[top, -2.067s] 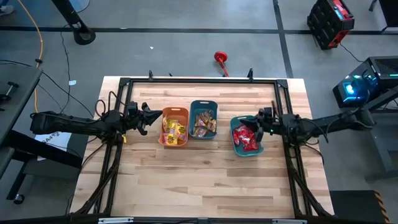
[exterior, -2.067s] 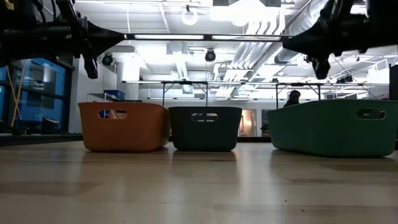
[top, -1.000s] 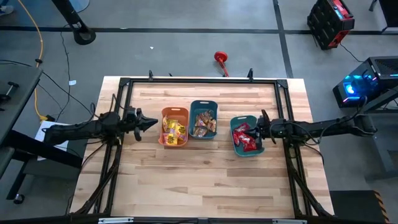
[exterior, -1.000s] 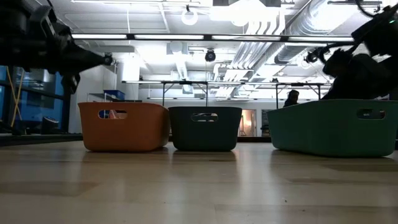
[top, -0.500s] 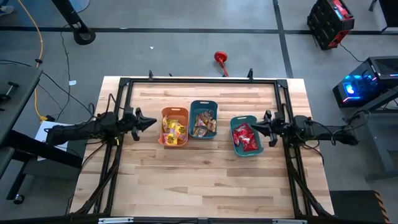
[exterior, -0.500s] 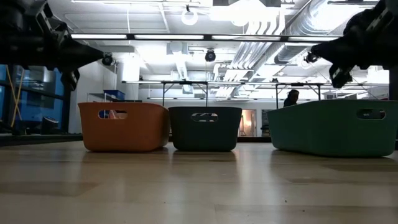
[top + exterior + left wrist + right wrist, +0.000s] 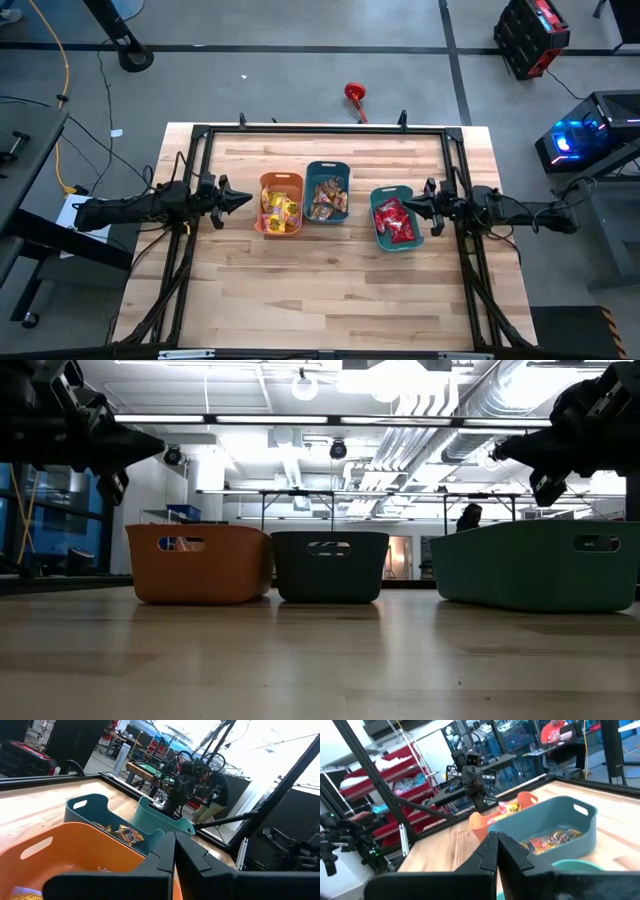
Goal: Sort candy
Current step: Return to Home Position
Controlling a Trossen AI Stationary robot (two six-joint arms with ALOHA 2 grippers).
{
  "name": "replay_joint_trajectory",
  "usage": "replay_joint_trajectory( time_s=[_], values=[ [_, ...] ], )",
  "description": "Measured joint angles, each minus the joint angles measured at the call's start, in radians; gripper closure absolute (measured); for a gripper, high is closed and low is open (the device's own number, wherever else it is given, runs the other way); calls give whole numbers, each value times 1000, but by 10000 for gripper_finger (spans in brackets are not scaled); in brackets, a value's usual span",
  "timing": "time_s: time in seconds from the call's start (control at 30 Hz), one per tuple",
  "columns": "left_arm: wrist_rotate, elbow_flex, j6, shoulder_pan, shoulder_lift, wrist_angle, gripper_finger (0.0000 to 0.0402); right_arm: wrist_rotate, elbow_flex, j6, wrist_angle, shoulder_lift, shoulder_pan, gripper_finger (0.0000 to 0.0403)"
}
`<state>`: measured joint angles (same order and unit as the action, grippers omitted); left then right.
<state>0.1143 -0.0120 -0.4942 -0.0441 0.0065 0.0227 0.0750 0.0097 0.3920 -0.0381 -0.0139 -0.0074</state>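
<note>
High view: candy lies sorted in the orange bin, blue bin and teal bin, flanked by left gripper and right gripper, fingers together, empty; each arm is already at rest and should stay where it is.

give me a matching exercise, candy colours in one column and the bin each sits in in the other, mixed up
Candy:
1. yellow candy
2. brown candy
3. red candy

Bins:
A. teal bin, set apart on the right
B. orange bin, on the left
C. blue bin, in the middle

Pairs: 1-B, 2-C, 3-A
</note>
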Motion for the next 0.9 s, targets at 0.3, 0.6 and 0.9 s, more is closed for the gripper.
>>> replay_joint_trajectory(
  time_s=[0.3,0.6,0.9],
  values=[
    [0,0,0,0,0,0,401,0,0,0,12,0,0,402],
    [0,0,0,0,0,0,401,0,0,0,11,-1,0,402],
    [0,0,0,0,0,0,401,0,-1,0,10,-1,0,402]
  ],
)
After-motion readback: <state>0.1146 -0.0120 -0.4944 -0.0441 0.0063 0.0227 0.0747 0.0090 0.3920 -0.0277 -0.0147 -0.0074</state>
